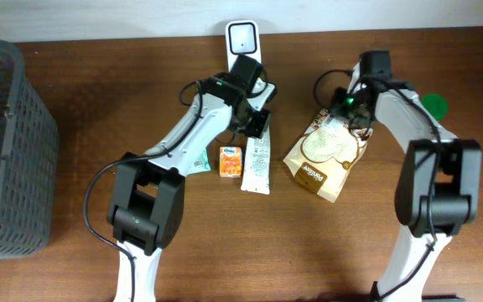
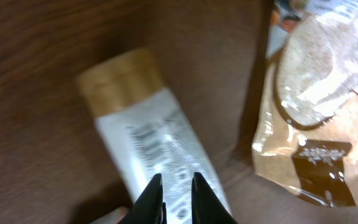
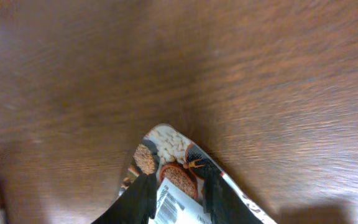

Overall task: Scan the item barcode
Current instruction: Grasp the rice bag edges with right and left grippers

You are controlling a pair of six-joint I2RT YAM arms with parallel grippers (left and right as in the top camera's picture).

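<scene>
Lying flat on the table (image 1: 49, 268), right of centre, the snack bag (image 1: 325, 155) is the largest loose item and, by judgement, the one to be scanned. Expect a light film pouch: limp across its middle, slippery on its glossy face, with contents that may crush under a hard pinch. Take hold at the flat sealed top edge, not the filled belly.

The right gripper (image 3: 178, 182) sits at that edge, fingers apart on either side of the bag's corner and not pressed onto it.

The tube (image 2: 148, 134) lies just beside the bag's left side. It looks soft-walled and stiff only at its tan cap. The left gripper (image 2: 174, 183) hangs over the tube's body with its fingers almost together, a narrow gap between them and nothing in it.

The scanner (image 1: 243, 38) rests at the table's far edge, well apart from the bag.

The barcode label (image 3: 166, 210) shows between the right fingers. Keep pads off it and the film taut, since wrinkles may spoil the read.
</scene>
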